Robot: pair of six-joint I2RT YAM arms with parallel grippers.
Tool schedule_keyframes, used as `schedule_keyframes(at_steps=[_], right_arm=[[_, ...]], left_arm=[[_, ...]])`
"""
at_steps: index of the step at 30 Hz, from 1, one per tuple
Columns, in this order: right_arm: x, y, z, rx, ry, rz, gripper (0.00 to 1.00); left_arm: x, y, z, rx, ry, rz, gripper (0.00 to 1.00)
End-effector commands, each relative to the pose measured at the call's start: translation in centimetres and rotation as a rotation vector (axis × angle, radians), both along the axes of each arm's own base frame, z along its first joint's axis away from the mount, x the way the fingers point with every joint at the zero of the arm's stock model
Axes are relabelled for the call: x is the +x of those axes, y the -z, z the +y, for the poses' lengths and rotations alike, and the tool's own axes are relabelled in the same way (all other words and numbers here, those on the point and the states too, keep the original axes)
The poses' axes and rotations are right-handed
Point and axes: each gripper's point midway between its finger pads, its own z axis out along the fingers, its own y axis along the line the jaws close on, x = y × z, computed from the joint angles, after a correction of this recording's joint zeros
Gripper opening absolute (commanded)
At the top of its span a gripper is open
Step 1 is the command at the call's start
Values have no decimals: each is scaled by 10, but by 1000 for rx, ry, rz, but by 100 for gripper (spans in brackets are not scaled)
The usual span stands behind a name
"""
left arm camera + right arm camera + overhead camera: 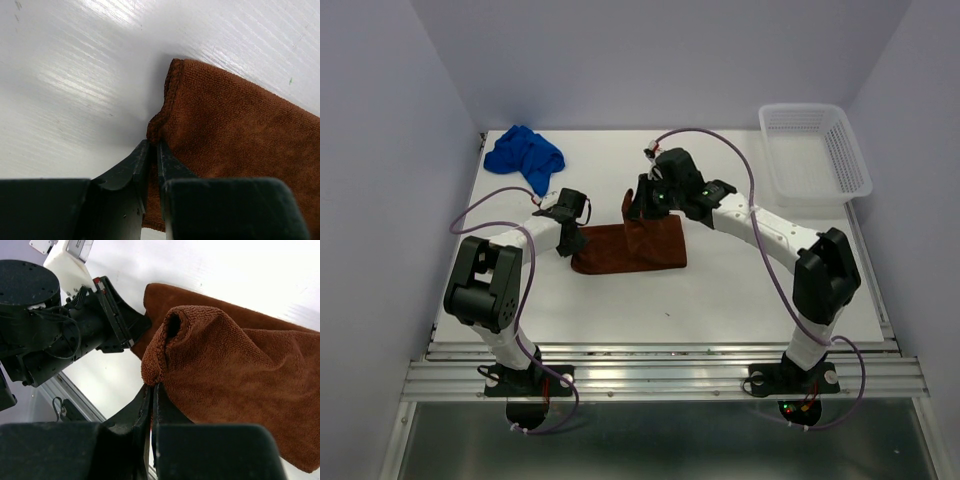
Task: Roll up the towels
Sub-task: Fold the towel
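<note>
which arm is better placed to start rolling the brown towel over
Right, probably: the right fingers are shut on a fold of the brown towel lifted off the table, ready to carry it over. The left fingers pinch a low corner, better as an anchor.

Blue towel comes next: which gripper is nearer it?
Left. The left gripper pinches the brown towel, near-right of the blue towel; the right gripper holds a fold farther right.

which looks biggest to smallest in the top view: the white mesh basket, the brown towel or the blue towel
1. white plastic mesh basket
2. rust-brown terry towel
3. royal blue terry towel, though it is crumpled, so it may only look smaller
</note>
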Motion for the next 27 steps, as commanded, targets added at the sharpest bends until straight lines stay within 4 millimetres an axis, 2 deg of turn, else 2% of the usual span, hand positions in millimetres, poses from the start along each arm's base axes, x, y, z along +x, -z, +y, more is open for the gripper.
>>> schedule_keyframes(at_steps=[1,16,27], right_arm=[[0,-36,28,100,-39,-69,1],[6,-33,56,151,-71,-47,1],[14,-8,69,154,-79,-6,1]], left_arm=[[-22,7,8,33,15,66,20],[-23,6,8,24,16,60,20],[-22,4,6,14,17,48,20]])
